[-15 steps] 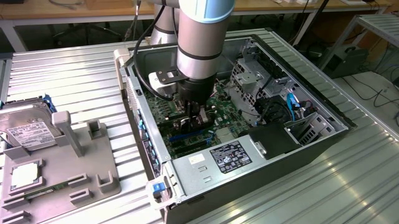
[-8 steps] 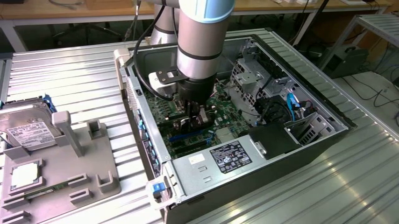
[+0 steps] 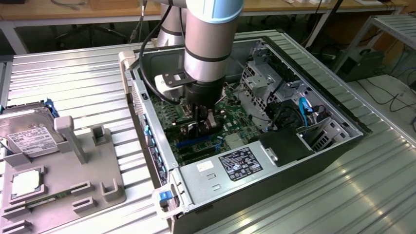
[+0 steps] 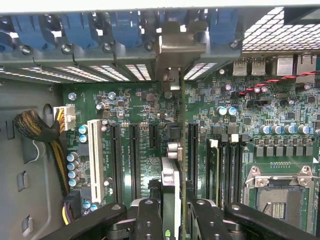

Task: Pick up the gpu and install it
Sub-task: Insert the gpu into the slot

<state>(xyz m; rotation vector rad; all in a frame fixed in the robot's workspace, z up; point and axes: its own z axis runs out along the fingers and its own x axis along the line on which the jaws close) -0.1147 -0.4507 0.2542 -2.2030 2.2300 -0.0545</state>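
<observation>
The gpu [image 4: 170, 172] stands edge-on over the green motherboard [image 4: 140, 100], a thin dark card between two black expansion slots. Its silver bracket [image 4: 173, 50] reaches the rear wall of the case beside the blue latches. My gripper [image 4: 172, 220] is shut on the card's near end, one black finger [image 4: 149, 220] on each side. In the exterior view the gripper [image 3: 200, 127] hangs low inside the open computer case [image 3: 325, 161], just above the board. Whether the card's edge sits in a slot I cannot tell.
A white slot [image 4: 93, 155] and a braided cable bundle [image 4: 37, 127] lie to one side of the card, memory slots and the CPU socket [image 4: 280, 195] to the other. The drive cage [image 3: 260, 83] rises close by. A hard drive [image 3: 29, 129] rests on the grey fixture [image 3: 91, 175].
</observation>
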